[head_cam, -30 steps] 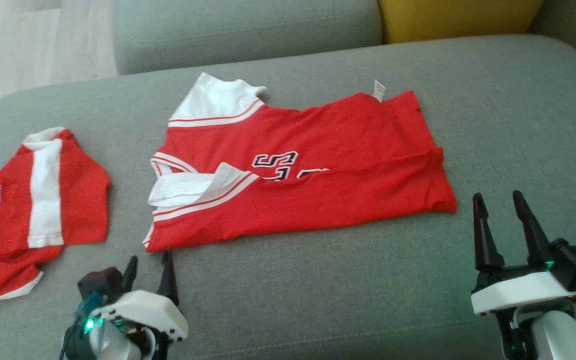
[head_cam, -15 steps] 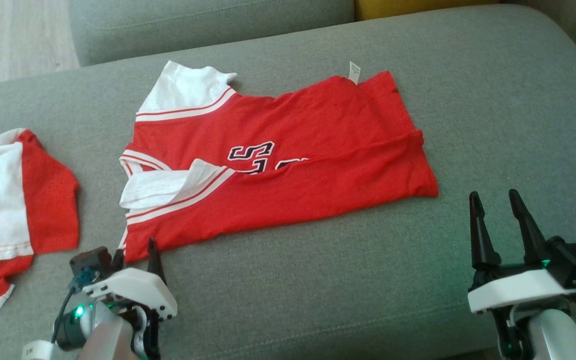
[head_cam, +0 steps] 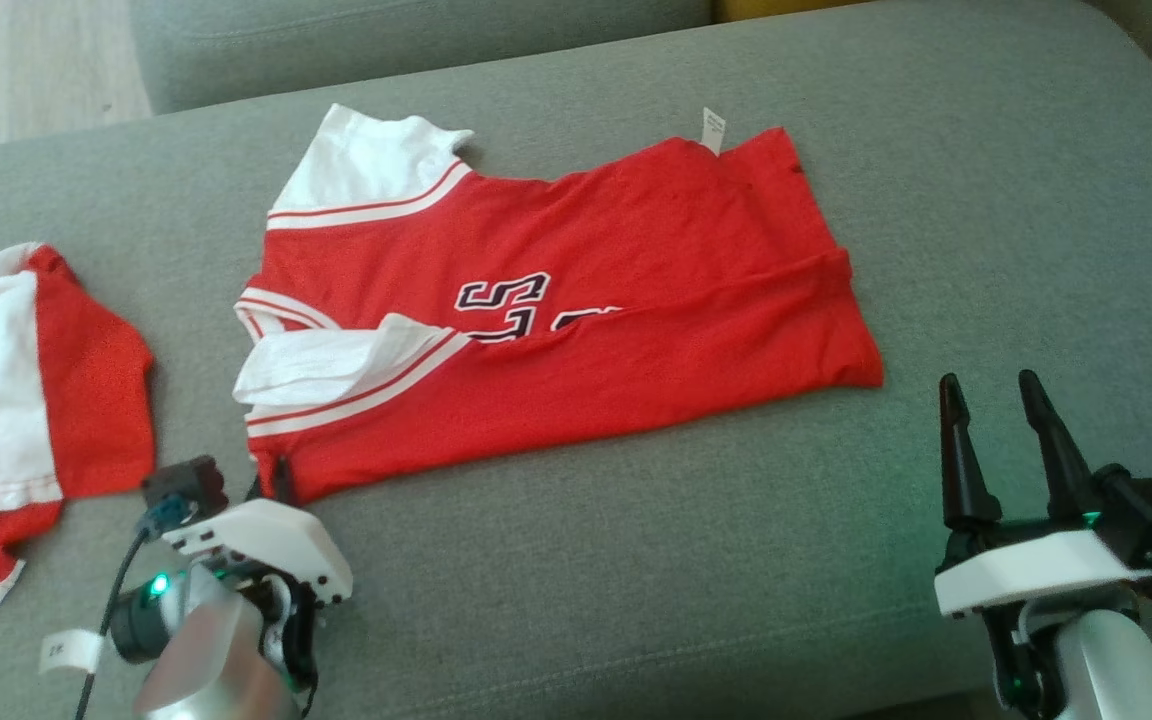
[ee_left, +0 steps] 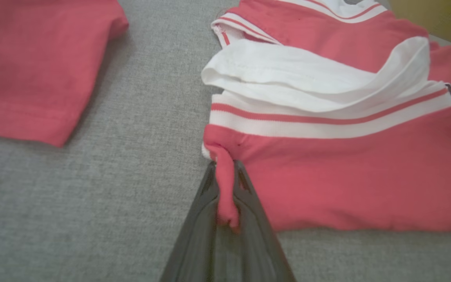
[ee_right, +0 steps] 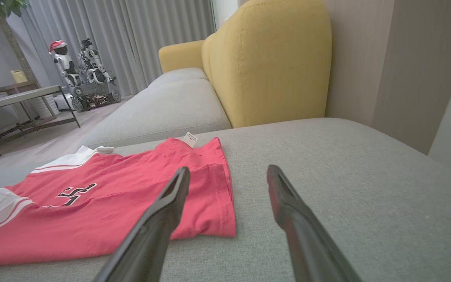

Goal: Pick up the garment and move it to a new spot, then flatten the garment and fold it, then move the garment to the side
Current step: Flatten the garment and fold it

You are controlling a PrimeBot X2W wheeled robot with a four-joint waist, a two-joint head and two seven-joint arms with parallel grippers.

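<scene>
1. Left gripper (head_cam: 271, 475) has closed since a second ago. Its fingers were spread just short of the garment (head_cam: 586, 330) and are now pinched on its near-left corner. Head camera also shifted, so ignore the frame drift. Right gripper (head_cam: 988, 380) is unchanged, fingers spread with nothing between them.
2. Head view: garment lies flat on the grey sofa seat (head_cam: 636, 580), centre-left.
   - Long axis runs left-right. White sleeves point toward the robot's left, hem end toward its right.
   - Near long edge is folded over the front.
   - Black-and-white numerals (head_cam: 501, 300): "5" reads, the next digit is half under the fold.
   - White tag (head_cam: 712, 130) sticks out at the far edge, print too small to read.
   - Off to the left, well apart, lies the second red piece (head_cam: 36, 400).
3. Left wrist view: left gripper (ee_left: 225, 172) is clenched on a bunched strip of the garment (ee_left: 347, 176) corner, just below the white striped band. Upper left is the second red piece (ee_left: 33, 78).
4. Right wrist view: right gripper (ee_right: 228, 170) is open over the seat, near the garment (ee_right: 131, 203) hem corner and not touching it. Tag (ee_right: 190, 139) is unreadable here too. Yellow backrest (ee_right: 268, 58) sits behind.
</scene>
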